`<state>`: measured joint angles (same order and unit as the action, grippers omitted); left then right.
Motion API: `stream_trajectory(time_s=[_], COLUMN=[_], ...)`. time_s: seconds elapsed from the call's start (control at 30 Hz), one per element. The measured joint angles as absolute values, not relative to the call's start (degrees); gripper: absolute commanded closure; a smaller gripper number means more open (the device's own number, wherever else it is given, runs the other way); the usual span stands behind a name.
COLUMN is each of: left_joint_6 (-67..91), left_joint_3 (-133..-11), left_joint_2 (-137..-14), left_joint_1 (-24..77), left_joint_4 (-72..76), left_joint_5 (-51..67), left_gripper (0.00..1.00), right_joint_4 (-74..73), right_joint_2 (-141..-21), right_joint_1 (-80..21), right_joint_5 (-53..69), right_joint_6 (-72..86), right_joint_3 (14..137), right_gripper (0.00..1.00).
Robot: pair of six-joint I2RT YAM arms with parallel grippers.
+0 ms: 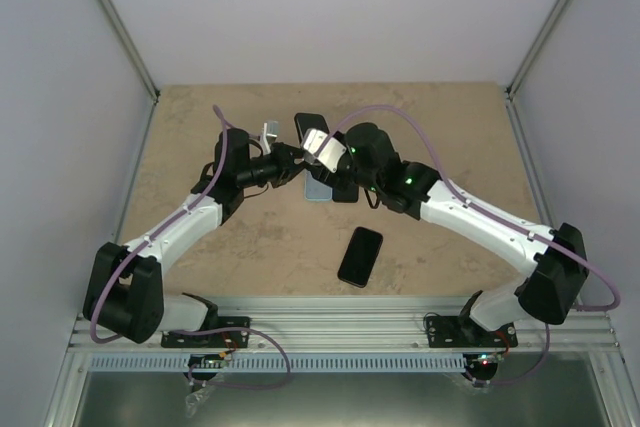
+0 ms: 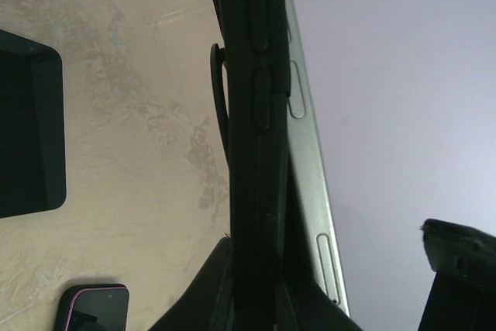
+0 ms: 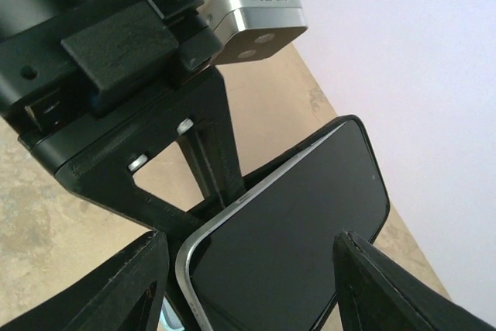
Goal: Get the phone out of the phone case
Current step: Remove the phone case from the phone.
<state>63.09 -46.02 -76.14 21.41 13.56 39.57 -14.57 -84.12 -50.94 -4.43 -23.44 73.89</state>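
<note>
Above the beige surface (image 1: 250, 237), the left end effector (image 2: 260, 304) pinched the black rubber phone case (image 2: 252, 153) holding the silver-edged black-screened phone (image 3: 294, 230). The right end effector (image 3: 260, 284) stood spread, fingers (image 3: 116, 296) flanking that phone.

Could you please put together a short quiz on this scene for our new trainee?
1. True or false: the left claw is shut on the cased phone.
2. Where does the spare phone lie? A) flat on the table B) in the right claw C) on an arm.
3. Complete: the right claw's jaws are ___.
Key: 1 true; 2 A; 3 open, one finger on either side of the cased phone.
</note>
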Motion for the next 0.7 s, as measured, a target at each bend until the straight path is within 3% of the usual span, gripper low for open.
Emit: stream_trajectory(time_s=[0.33, 0.7], left_joint_6=[63.1, 66.6], left_joint_3=[-46.0, -45.5], left_joint_2=[-76.1, -76.3], left_joint_1=[21.4, 21.0], left_joint_4=[13.6, 16.5], left_joint_5=[39.6, 39.5], left_gripper=[1.0, 1.0], right_joint_4=[-13.5, -6.0], right_joint_2=[-84.1, -84.1], right_joint_1=[-51.3, -52.5], right_joint_5=[-6.1, -12.0], right_joint_6=[-24.8, -30.2], right_joint_3=[71.7, 67.9], right_gripper=[0.42, 0.56])
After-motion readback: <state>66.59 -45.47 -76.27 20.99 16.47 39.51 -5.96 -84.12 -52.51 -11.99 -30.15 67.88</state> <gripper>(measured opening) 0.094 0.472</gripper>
